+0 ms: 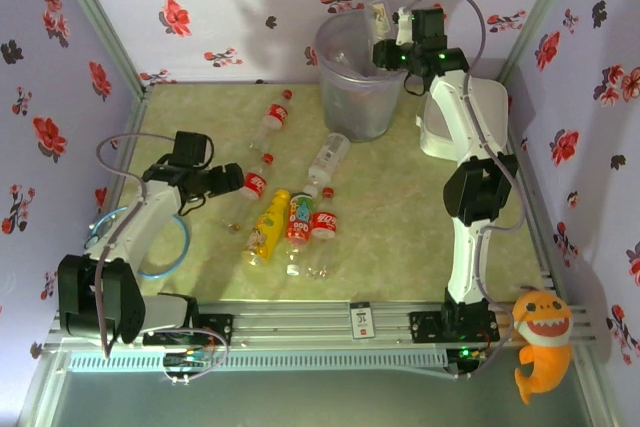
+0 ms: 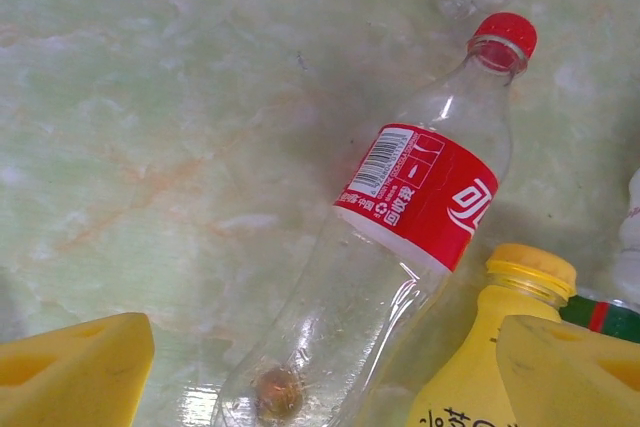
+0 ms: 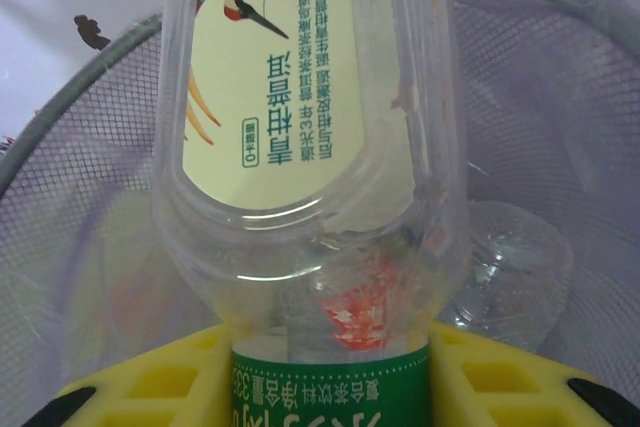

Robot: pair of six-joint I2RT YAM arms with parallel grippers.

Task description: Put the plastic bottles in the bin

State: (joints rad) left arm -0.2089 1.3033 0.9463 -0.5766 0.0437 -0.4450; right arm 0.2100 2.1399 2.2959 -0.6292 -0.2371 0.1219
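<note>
My right gripper hangs over the translucent bin, shut on a clear bottle with cream and green labels. It is held upright above the bin's mesh wall. Another clear bottle lies inside. My left gripper is open and low over the table, its yellow pads on either side of the base of a lying clear bottle with red cap and red label. A yellow bottle lies beside it. More bottles lie mid-table: a red-capped one, a clear one, a blue-green labelled one, a red-labelled one.
A white lidded box stands right of the bin, behind the right arm. A blue cable loop lies by the left arm. An orange plush toy hangs at the front right rail. Flowered walls close in the table.
</note>
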